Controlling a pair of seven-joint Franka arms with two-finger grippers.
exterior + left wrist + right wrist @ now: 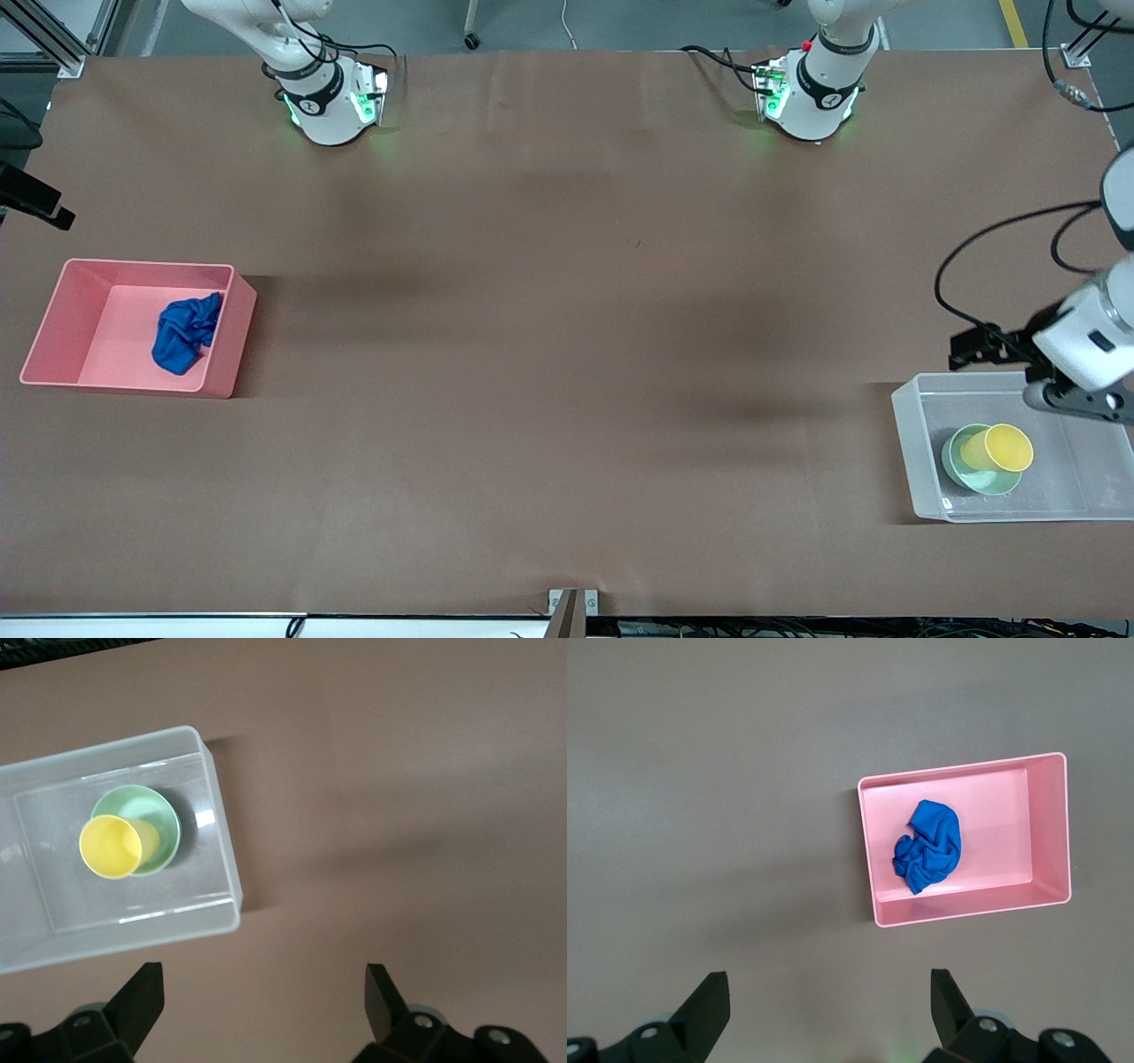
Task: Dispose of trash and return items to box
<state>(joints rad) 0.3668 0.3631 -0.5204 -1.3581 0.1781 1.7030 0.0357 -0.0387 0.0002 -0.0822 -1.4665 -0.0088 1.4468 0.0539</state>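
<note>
Both sorting jobs look done; nothing loose remains on the bench (567, 354).

At the right arm's end, the blue cloth wad (184, 333) lies in the pink bin (221, 354); the right tool (828, 1014), jaws wide and empty, hangs high above the bench near it. At the left arm's end, the yellow cup (998, 447) sits in the mint-green bowl (974, 478) inside the clear tub (908, 443); the left tool (264, 1010), wide and empty, is moving high above the tub.

a robotics lab. two white arm bases (323, 97) are bolted to a brown-covered table (567, 337), with aluminium framing (53, 40) and a grey floor at its edge.
</note>
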